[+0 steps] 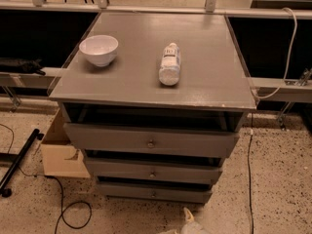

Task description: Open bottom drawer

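Note:
The grey cabinet [204, 82] stands in the middle of the camera view with three drawers. The bottom drawer [126, 190] is the lowest one, a slim grey front with a small round metal knob [154, 195], and it looks closed or nearly so. The middle drawer [117, 167] and the taller top drawer [107, 137] sit above it. My gripper [189, 224] shows only as a pale tip at the bottom edge of the view, below and a little right of the bottom drawer's knob, not touching it.
A white bowl [99, 49] and a lying clear bottle [170, 64] rest on the cabinet top. A cardboard box [58, 152] stands at the cabinet's left. Black cables [68, 213] and a black bar [19, 160] lie on the speckled floor at left.

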{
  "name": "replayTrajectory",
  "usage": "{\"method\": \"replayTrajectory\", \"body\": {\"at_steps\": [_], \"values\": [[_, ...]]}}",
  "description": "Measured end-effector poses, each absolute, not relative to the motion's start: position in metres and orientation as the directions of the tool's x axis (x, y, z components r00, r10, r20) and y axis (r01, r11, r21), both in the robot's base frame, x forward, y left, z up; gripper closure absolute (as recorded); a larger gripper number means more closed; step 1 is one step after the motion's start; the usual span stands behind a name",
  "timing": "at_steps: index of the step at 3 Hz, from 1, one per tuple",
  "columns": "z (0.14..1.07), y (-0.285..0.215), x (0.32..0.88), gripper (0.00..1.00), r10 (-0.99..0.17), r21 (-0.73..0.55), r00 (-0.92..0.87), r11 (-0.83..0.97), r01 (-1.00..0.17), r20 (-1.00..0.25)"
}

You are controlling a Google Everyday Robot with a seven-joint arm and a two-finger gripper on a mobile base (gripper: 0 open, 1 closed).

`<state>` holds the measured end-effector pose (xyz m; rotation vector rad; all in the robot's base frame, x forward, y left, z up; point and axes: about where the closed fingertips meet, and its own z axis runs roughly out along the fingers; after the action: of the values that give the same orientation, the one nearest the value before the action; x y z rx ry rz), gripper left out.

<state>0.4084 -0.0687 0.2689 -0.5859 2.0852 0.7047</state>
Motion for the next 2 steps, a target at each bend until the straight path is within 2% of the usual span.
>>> {"method": "replayTrajectory", "body": {"at_steps": [1, 2], "values": [[0.2238, -0.0776, 0.3683, 0.00, -0.229, 0.149, -0.464, 0.750, -0.645, -0.856], [0.2249, -0.0760, 0.3709, 0.00, -0.235, 0.142, -0.461, 0.750, -0.646, -0.856]]}}
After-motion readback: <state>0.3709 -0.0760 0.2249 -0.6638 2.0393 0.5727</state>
